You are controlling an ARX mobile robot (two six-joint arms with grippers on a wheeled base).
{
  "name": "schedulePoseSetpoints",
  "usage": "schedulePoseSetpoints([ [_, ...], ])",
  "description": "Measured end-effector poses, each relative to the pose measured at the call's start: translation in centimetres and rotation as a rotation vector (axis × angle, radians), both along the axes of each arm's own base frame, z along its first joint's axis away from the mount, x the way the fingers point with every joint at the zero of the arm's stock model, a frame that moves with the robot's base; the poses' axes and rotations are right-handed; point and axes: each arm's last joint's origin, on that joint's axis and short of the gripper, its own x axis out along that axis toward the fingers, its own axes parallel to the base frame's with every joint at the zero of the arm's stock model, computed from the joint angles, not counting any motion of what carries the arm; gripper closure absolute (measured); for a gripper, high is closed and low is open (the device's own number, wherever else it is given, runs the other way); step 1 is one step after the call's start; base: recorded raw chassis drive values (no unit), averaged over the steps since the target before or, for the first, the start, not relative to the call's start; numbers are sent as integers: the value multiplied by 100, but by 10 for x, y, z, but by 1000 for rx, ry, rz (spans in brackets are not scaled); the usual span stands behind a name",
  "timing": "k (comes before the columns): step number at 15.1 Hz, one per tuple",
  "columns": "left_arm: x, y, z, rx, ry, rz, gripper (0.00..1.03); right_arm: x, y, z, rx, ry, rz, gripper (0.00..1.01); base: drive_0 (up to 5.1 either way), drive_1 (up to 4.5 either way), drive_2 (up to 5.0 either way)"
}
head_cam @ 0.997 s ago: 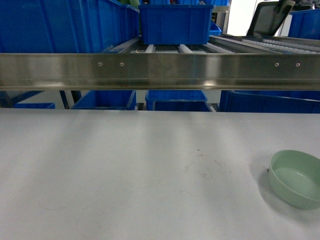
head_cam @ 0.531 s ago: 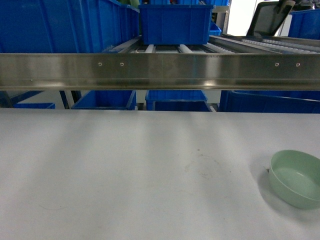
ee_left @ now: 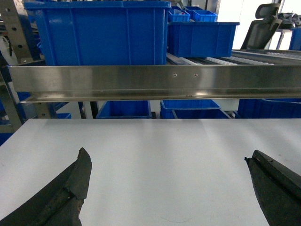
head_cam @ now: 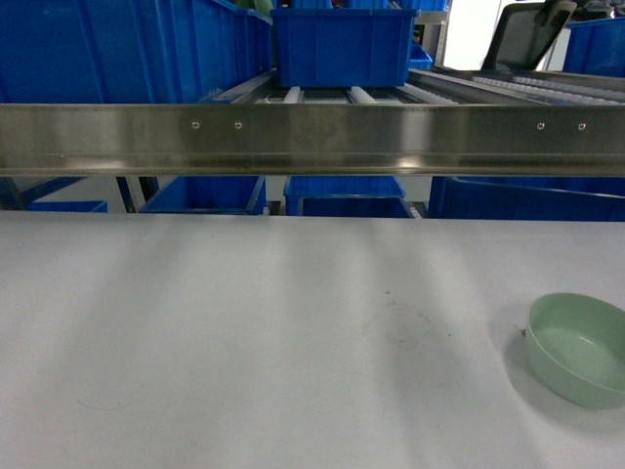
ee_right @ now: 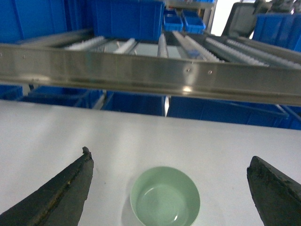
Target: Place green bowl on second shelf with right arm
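Head view: the small round pale mint-green bowl (head_cam: 578, 349) sits upright and holds nothing, at the right edge of the flat white table (head_cam: 244, 342), partly cut off by the frame. Beyond the table runs the shiny stainless-steel front rail of the second shelf (head_cam: 312, 139), with small screws in its face. Behind the rail, white roller rails (head_cam: 322, 95) carry a dark blue plastic crate (head_cam: 342, 46); what is inside it cannot be seen. More blue crates (head_cam: 205, 193) stand on the tier below. Neither arm shows in this view.

Left wrist view: the left pincer (ee_left: 169, 188) is spread wide, its two black, rough-edged fingers (ee_left: 61, 197) at the lower corners with only bare white table (ee_left: 164, 160) between them. Ahead, the steel rail (ee_left: 155, 82) spans the frame; a large blue crate (ee_left: 101, 33) rests above it beside a perforated upright (ee_left: 16, 30).

Right wrist view: the right pincer (ee_right: 169, 183) also gapes wide and grips nothing. The green bowl (ee_right: 165, 197) lies on the table (ee_right: 56, 132) between its black fingers (ee_right: 66, 193), apart from both. Its inside is smooth and glossy. The shelf rail (ee_right: 150, 73) crosses above, roller rails (ee_right: 188, 44) behind it.
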Motion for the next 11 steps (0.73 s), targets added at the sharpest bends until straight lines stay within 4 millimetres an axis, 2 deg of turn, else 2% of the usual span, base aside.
schedulePoseSetpoints([
  [5,0,0,0,0,0,0,5,77,-5,-4,-67,254,-4,3,0,0,0],
  [8,0,0,0,0,0,0,5,110,-26,-12,-90,381,-57,3,0,0,0],
  [11,0,0,0,0,0,0,5,131,-41,-28,-81,504,-40,3,0,0,0],
])
